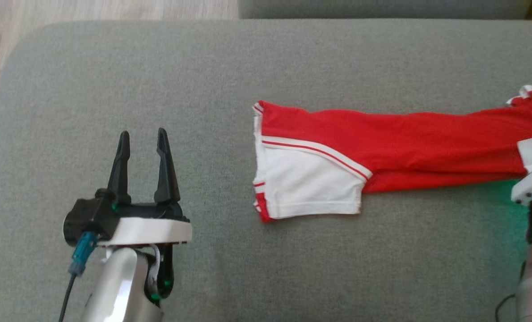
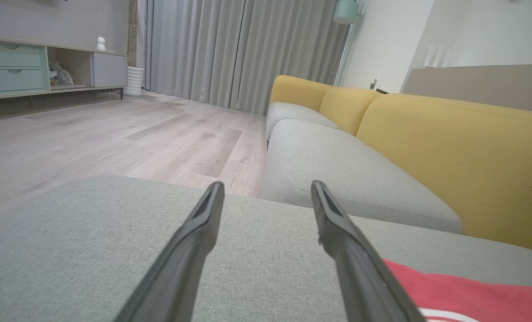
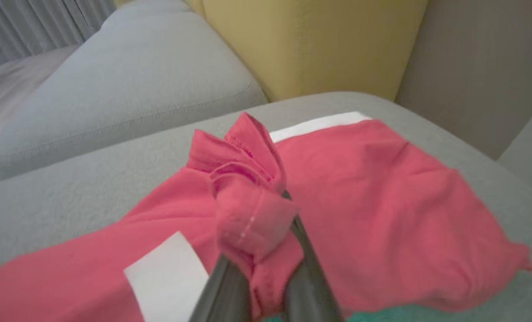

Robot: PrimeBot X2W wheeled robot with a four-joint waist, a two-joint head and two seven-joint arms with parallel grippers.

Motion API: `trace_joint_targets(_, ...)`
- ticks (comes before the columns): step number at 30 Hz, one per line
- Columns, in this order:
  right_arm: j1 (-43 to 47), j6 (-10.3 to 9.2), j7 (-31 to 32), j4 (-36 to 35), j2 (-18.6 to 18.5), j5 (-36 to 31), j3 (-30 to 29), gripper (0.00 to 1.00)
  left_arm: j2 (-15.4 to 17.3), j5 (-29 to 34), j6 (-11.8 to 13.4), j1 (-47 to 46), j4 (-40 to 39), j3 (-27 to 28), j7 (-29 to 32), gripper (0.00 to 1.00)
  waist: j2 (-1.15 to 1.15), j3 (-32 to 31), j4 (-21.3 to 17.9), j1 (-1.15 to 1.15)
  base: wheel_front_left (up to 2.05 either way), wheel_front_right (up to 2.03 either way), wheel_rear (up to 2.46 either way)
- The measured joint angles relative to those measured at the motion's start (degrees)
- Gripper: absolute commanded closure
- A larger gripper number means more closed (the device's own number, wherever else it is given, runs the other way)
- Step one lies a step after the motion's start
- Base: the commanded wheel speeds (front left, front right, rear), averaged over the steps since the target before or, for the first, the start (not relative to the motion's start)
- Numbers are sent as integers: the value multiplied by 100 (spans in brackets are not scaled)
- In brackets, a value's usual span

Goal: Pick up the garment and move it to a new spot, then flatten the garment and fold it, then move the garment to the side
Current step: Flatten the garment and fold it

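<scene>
Garment (image 1: pixel 404 143) lies left-right across the cushion (image 1: pixel 114 67).
Right gripper (image 3: pixel 262 243) pinches its right end; left gripper (image 1: pixel 143 138), open and empty, sits near its left end.

Garment (image 1: pixel 382 147): right end runs off the head view's edge.
Right gripper (image 3: pixel 266 210): tips buried in bunched red cloth, one finger mostly covered.
Shelf clutter (image 2: pixel 60 74): tiny and soft, maybe toys, can't tell.

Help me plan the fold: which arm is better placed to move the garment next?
Right. The right gripper is shut on bunched red fabric at the right end of the garment. The left gripper stands open over bare grey cushion, apart from the white-panelled end.
</scene>
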Motion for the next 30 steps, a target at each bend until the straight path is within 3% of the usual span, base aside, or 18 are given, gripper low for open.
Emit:
trace_joint_targets(4,3,0,-47,-285,34,162,113,100,0,0,1,77,40,0,0,0,0,-167,-27,0,0,0,0)
trace_joint_targets(10,2,0,41,-580,144,910,970,100,0,1,-1,206,51,-3,0,0,0,-404,2,0,0,0,0)
trace_joint_targets(20,20,0,223,-824,143,2977,3389,100,1,224,-33,272,9,7,0,0,0,-617,417,0,0,0,0)
trace_joint_targets(30,25,0,-25,-389,136,3773,4899,100,1,225,-42,272,19,-48,0,0,0,-506,789,0,0,0,0)
